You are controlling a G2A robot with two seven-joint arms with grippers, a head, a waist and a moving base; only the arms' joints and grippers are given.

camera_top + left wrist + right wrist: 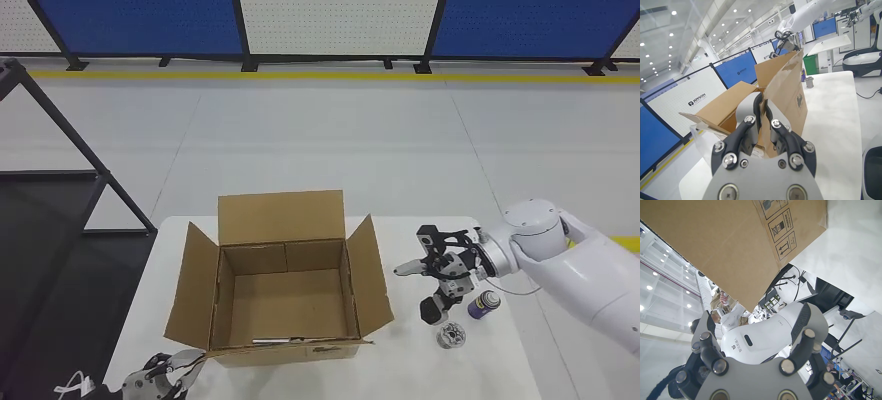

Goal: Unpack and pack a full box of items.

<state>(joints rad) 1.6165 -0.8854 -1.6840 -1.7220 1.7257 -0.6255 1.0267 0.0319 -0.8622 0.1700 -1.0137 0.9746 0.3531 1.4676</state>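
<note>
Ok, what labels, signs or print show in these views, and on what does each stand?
On the cardboard box side: framed handling signs, among them paired arrows and a crossed-out stack, each with small wording.
Same box, left wrist view: one dark sign, blurred.
On the white partition panel: a logo with wording.
On the blue partition panel: the same logo, smaller.
On the blue can: label too small to read.

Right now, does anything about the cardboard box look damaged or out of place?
Yes. The box flap pinched between the left gripper's fingers has outer paper peeled off in ragged patches near its far edge. The gripped edge also looks ragged. Nothing looks spilled.
</note>
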